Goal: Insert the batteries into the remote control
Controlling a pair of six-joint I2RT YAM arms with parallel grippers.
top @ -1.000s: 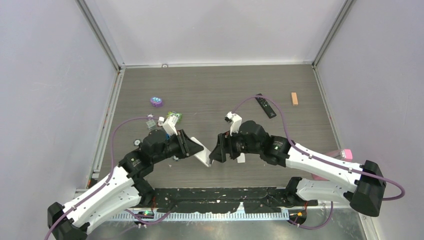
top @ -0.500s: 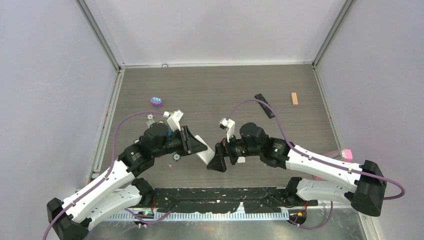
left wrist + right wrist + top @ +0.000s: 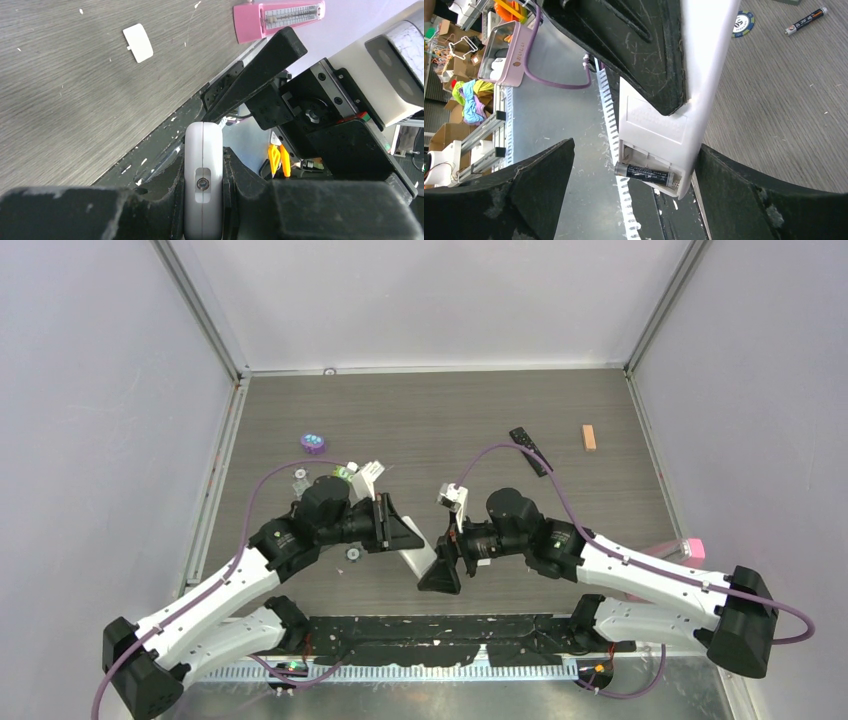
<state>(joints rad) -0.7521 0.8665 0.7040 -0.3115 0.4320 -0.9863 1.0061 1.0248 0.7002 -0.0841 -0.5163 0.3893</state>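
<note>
Seen from above, the left jaws clench a white remote (image 3: 414,559) over the middle of the surface's (image 3: 450,410) near edge, and the right jaws stand spread wide at its lower end. The left wrist view has the remote pinched edge-on, with a white battery cover (image 3: 138,43) lying on the surface. In the right wrist view, one battery (image 3: 644,173) sits in the remote's open compartment and a second battery (image 3: 806,21) lies on the surface.

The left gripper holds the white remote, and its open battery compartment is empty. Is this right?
Not empty. The left gripper holds the white remote, and its open battery compartment has one battery lying in it, as the right wrist view shows.
</note>
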